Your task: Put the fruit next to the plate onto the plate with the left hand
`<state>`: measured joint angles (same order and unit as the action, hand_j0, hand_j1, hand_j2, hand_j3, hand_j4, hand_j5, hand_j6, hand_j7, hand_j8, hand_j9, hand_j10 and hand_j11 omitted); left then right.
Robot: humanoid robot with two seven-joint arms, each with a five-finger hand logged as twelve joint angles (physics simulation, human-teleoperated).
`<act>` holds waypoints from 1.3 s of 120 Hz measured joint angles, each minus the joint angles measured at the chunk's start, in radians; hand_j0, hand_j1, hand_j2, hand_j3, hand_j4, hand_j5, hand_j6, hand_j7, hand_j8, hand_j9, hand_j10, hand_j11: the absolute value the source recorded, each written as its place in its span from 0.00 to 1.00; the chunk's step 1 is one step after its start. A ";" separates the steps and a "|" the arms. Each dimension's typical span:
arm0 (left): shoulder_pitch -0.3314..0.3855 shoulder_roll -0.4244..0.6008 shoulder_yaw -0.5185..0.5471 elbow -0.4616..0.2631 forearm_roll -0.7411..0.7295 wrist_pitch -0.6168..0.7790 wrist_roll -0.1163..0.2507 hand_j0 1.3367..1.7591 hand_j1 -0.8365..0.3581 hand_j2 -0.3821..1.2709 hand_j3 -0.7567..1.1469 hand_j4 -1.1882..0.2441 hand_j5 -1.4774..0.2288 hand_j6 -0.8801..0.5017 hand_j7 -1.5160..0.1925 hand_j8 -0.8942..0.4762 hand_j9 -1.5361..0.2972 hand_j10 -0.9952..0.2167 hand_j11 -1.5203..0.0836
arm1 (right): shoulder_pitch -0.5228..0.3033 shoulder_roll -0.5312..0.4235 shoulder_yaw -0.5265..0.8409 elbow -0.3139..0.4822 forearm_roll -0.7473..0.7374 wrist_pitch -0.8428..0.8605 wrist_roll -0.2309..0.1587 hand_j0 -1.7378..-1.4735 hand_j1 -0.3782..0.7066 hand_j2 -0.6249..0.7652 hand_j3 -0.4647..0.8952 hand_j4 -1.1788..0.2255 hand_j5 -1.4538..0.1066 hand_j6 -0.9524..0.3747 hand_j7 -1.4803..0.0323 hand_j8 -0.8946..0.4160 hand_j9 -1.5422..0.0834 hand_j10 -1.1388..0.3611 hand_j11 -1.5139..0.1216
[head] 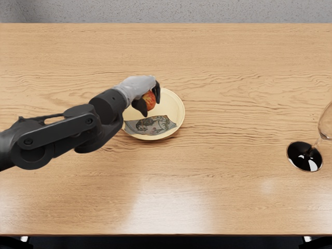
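Observation:
A cream plate (175,106) with a grey patterned centre lies on the wooden table a little left of the middle. My left hand (147,98) reaches in from the left and hovers over the plate's left rim. Its fingers are curled around a small red-orange fruit (150,99), which is partly hidden by the black fingertips (156,92). The fruit is held just above the plate's left part. The right arm is out of view.
A wine glass (311,150) with a dark round base stands at the right edge of the table (218,187), partly cut off by the picture. The table's far edge meets a grey wall.

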<state>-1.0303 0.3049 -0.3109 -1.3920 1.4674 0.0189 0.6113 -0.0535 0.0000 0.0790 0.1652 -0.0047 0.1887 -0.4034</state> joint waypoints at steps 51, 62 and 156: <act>0.005 -0.063 0.042 0.147 -0.007 0.001 0.000 0.75 0.64 0.37 0.40 0.52 0.51 0.42 0.55 0.47 0.52 0.53 0.57 | 0.000 0.000 0.000 0.000 0.000 0.000 0.000 0.30 0.03 0.45 0.34 0.84 0.93 0.72 0.98 0.68 0.95 0.76 0.93; 0.003 -0.043 0.041 0.116 -0.008 0.004 0.000 0.75 0.76 0.32 0.40 0.63 0.63 0.49 0.66 0.53 0.63 0.63 0.70 | 0.000 0.000 0.000 0.000 0.000 0.000 0.000 0.30 0.03 0.45 0.34 0.84 0.93 0.72 0.98 0.68 0.95 0.76 0.93; 0.049 0.691 -0.367 -0.212 -1.400 -0.609 0.000 0.76 0.97 0.24 0.40 0.81 0.85 0.62 0.87 0.63 0.82 0.80 0.93 | 0.000 0.000 -0.001 0.000 0.000 0.000 0.000 0.30 0.03 0.45 0.34 0.84 0.93 0.72 0.98 0.68 0.95 0.76 0.93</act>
<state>-0.9817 0.9955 -0.6774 -1.6039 0.0675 -0.5904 0.6109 -0.0537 0.0000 0.0784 0.1654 -0.0046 0.1887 -0.4034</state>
